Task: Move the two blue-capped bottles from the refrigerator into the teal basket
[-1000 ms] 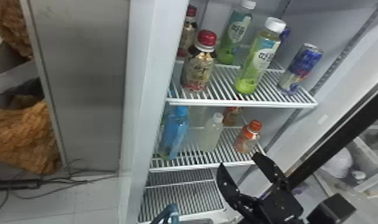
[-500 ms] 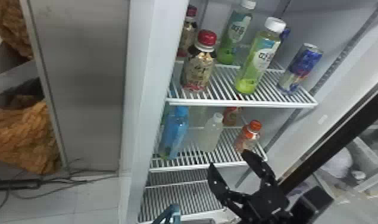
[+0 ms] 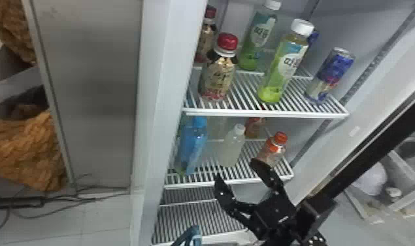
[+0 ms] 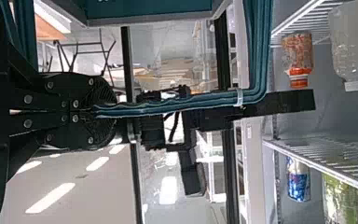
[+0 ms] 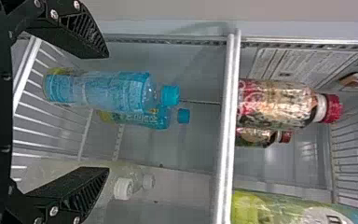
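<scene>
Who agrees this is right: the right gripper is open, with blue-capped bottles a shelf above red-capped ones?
Not above: the right gripper is open, but the right wrist view shows blue-capped bottles a shelf below red-capped ones.

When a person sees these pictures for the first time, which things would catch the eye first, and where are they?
Probably the black right hand, open in front of the refrigerator. Next might come the red-capped bottle and white-capped green bottle at the front of the upper shelf, then the bright blue-capped bottle at the left of the shelf below.
</scene>
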You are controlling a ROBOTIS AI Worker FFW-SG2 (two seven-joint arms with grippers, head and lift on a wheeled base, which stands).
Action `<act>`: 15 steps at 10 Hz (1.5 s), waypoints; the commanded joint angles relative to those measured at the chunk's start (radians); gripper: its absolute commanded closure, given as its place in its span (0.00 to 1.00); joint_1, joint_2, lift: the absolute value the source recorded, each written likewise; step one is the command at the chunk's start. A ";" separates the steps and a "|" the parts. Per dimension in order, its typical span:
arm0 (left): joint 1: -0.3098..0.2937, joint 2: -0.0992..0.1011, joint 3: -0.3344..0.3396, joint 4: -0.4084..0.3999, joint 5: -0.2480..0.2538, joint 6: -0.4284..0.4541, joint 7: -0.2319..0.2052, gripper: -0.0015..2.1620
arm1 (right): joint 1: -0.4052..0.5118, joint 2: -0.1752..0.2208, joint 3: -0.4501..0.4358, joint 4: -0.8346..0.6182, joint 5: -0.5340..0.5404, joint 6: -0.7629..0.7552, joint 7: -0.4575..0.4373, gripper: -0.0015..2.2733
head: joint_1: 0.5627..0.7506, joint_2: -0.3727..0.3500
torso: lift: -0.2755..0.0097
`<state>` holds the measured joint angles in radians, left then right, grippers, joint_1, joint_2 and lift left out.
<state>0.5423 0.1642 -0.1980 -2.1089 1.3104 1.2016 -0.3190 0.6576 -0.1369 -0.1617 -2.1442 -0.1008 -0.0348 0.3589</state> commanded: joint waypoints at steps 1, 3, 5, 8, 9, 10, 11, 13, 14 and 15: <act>0.000 0.001 0.000 -0.001 -0.002 0.006 0.001 0.54 | -0.037 -0.004 0.017 0.040 -0.002 0.000 0.000 0.07 | 0.70 0.03 | 0.40; 0.000 0.001 -0.001 0.002 -0.002 0.008 0.001 0.54 | -0.096 -0.020 0.048 0.103 -0.007 0.000 0.000 0.06 | 0.70 0.03 | 0.40; -0.002 0.001 -0.001 0.004 0.001 0.011 0.001 0.54 | -0.140 -0.030 0.073 0.155 -0.005 0.000 0.000 0.06 | 0.70 0.03 | 0.40; -0.005 0.000 -0.003 0.007 0.001 0.013 0.001 0.54 | -0.233 -0.038 0.093 0.278 -0.016 -0.066 0.000 0.06 | 0.70 0.03 | 0.40; -0.005 0.000 -0.005 0.009 0.003 0.013 0.001 0.54 | -0.255 -0.040 0.100 0.302 -0.017 -0.073 0.000 0.06 | 0.70 0.03 | 0.40; -0.005 0.000 -0.005 0.009 0.003 0.013 0.001 0.54 | -0.270 -0.046 0.113 0.324 -0.028 -0.083 0.000 0.07 | 0.70 0.03 | 0.40; -0.005 0.000 -0.005 0.009 0.003 0.013 0.001 0.54 | -0.282 -0.050 0.125 0.339 -0.034 -0.088 0.003 0.07 | 0.70 0.03 | 0.40; -0.005 0.000 -0.005 0.009 0.001 0.013 0.001 0.54 | -0.331 -0.063 0.163 0.395 -0.057 -0.108 0.009 0.07 | 0.70 0.03 | 0.40; -0.005 0.000 -0.005 0.009 0.001 0.011 0.001 0.54 | -0.358 -0.067 0.179 0.418 -0.059 -0.120 0.008 0.07 | 0.70 0.03 | 0.40; -0.007 0.000 -0.005 0.012 0.003 0.011 0.001 0.54 | -0.373 -0.069 0.183 0.437 -0.060 -0.125 0.008 0.07 | 0.70 0.03 | 0.40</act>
<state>0.5357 0.1641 -0.2023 -2.0983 1.3120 1.2132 -0.3173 0.2952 -0.2042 0.0175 -1.7195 -0.1602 -0.1550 0.3665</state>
